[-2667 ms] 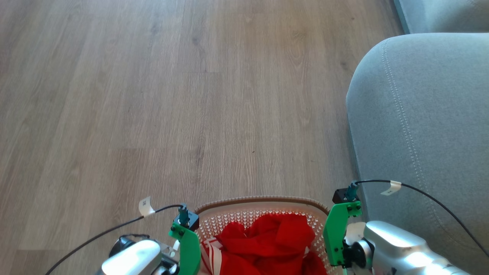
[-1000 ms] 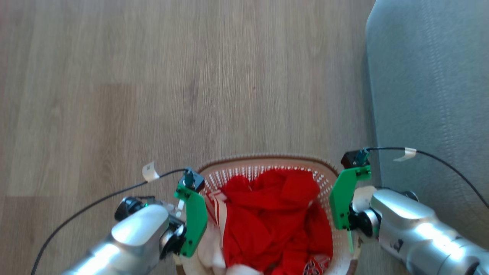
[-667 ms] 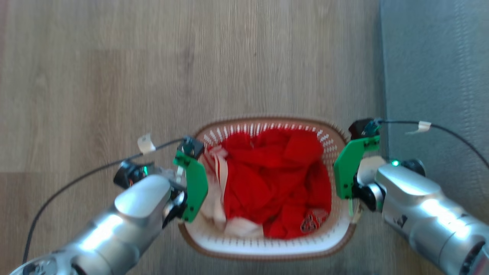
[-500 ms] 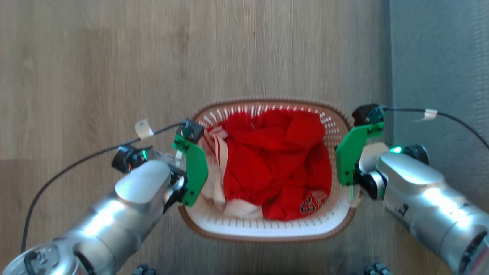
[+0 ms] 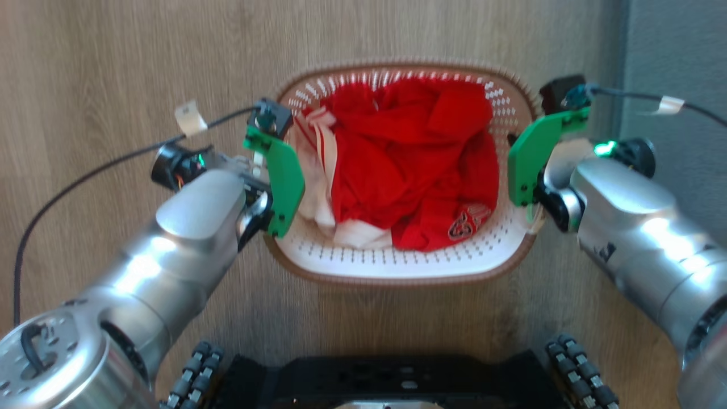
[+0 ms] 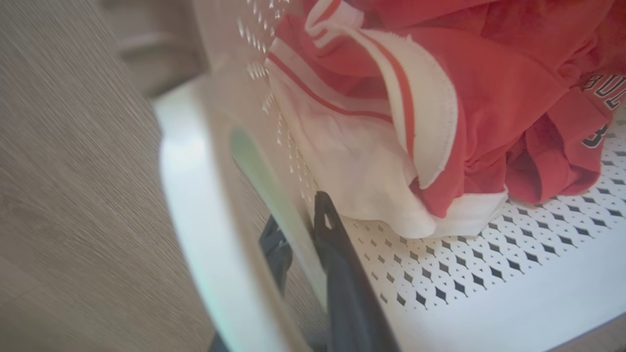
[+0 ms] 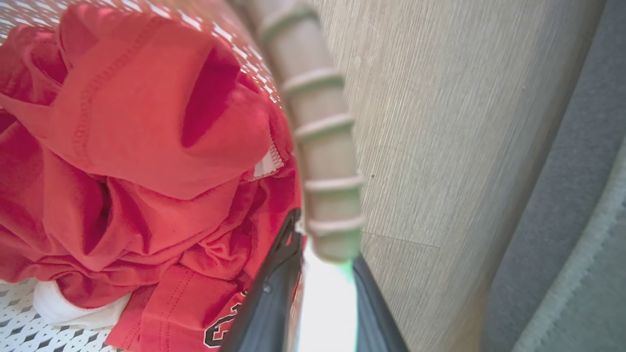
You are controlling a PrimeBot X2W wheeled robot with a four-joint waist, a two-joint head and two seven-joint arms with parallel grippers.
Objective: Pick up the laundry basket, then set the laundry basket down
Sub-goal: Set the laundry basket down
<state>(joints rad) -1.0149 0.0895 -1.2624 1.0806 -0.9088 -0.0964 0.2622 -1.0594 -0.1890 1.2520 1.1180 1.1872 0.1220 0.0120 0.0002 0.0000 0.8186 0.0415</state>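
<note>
Between the two arms, at the middle of the head view, is the basket (image 5: 397, 264), white with a brown rim, its long side running left to right over the wood floor (image 5: 113, 57). Whether it rests on the floor or hangs just above it I cannot tell. Red clothes (image 5: 409, 153) fill most of it, with a white striped piece (image 5: 318, 147) bunched at the left side and some bare lattice bottom along the near wall.

The left claw (image 6: 299, 230) is nipped onto the basket's left wall. One dark finger is inside, beside the white cloth, and the other is outside, with the pale wall between them and little gap to spare. The right claw (image 7: 325, 247) grips the right side likewise: one finger is inside against the red clothes and the other outside over the floor. It is closed on the white plastic just below the ribbed brown rim.

A grey sofa (image 5: 676, 51) stands to the right, just beside the right arm. The robot's black base (image 5: 386, 378) lies at the near edge, apart from the basket.
</note>
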